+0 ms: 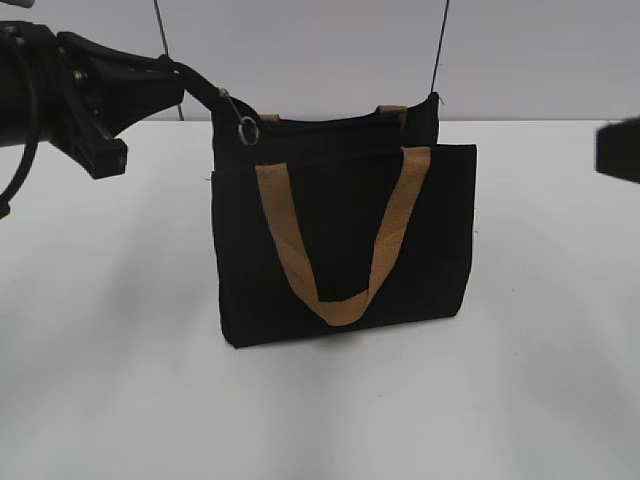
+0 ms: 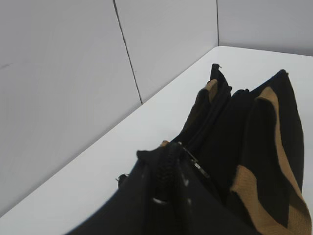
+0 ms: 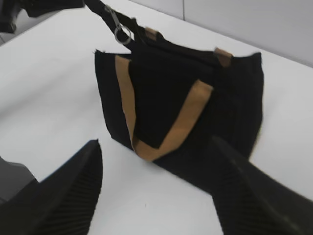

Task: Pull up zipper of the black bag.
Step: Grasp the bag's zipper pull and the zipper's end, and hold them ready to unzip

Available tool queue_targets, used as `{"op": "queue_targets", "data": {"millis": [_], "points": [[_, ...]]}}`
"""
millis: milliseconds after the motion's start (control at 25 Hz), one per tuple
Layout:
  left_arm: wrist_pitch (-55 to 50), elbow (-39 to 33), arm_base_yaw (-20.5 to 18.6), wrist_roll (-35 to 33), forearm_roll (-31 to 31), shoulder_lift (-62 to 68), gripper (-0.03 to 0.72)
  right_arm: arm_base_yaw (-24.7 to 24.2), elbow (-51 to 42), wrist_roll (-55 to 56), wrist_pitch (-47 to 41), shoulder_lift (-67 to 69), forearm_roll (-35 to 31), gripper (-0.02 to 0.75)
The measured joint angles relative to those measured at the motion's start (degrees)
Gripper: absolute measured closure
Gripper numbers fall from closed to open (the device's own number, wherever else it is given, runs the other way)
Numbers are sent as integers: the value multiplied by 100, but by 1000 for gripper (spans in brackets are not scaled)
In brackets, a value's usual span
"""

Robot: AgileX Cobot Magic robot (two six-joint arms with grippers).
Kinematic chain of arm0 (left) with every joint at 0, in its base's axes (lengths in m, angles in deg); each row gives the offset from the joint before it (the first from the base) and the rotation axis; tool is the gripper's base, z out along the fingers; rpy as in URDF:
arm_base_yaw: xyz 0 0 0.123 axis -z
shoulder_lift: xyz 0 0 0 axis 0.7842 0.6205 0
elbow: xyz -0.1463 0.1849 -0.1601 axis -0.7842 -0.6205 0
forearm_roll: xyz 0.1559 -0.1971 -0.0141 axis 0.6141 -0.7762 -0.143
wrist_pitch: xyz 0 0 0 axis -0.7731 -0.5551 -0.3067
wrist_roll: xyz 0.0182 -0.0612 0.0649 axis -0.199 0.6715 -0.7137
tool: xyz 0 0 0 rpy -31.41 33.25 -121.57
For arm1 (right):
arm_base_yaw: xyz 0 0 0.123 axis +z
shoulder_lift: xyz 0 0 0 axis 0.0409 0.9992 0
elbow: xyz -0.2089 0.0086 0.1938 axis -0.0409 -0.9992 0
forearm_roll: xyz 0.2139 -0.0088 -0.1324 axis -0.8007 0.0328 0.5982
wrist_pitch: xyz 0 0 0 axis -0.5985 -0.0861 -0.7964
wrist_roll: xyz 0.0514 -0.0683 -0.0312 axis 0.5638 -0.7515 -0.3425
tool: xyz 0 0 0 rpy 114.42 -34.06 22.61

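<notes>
A boxy black fabric bag (image 1: 345, 250) stands upright near the middle of a plain white table (image 1: 120, 380), in front of a pale grey panelled wall (image 1: 320, 50). A tan-brown webbing strap handle (image 1: 340, 240) hangs down its front face in a U shape, and the short ends of a second tan handle (image 1: 392, 112) show at the rear top edge.

The thin black zipper (image 1: 320, 125) runs along the bag's top edge. At its left end a black fabric tab is pulled up and to the left, away from the bag's upper left corner. A small silver metal pull with a ring (image 1: 246, 130) hangs from that tab, just beside the corner.

The black left gripper (image 1: 185, 75) reaches in from the left edge of the exterior view and meets the end of the tab. Its jaws appear closed on the zipper's end, though the contact point is dark and hard to make out. The left wrist view looks along the top of the bag, with black fabric bunched close to the lens.

The black right gripper (image 3: 156, 196) hangs apart from the bag on the right side. In its wrist view the two ribbed fingers (image 3: 68, 196) stand wide apart with nothing between them, and the bag sits beyond them on the table.
</notes>
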Motion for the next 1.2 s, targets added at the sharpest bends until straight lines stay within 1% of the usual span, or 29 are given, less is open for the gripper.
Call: {"op": "queue_targets", "data": {"millis": [80, 200, 320, 440, 520, 600, 720, 1000, 1200], "points": [[0, 0, 0, 0, 0, 0, 611, 309, 191, -478, 289, 684, -410, 221], [12, 0, 0, 0, 0, 0, 611, 1158, 508, -940, 932, 1547, -636, 221], [18, 0, 0, 0, 0, 0, 611, 2215, 944, -1226, 1623, 2518, -698, 221], [18, 0, 0, 0, 0, 0, 611, 2946, 1464, -1430, 2153, 3551, -711, 221], [18, 0, 0, 0, 0, 0, 611, 3244, 1808, -1526, 2394, 4091, -717, 221], [18, 0, 0, 0, 0, 0, 611, 3454, 2142, -1612, 2583, 4531, -717, 221], [23, 0, 0, 0, 0, 0, 611, 3607, 2523, -1775, 2696, 5066, -717, 221], [64, 0, 0, 0, 0, 0, 611, 3680, 3009, -1898, 2789, 5778, -734, 221], [64, 0, 0, 0, 0, 0, 611, 3685, 3167, -1905, 2843, 5983, -753, 221]]}}
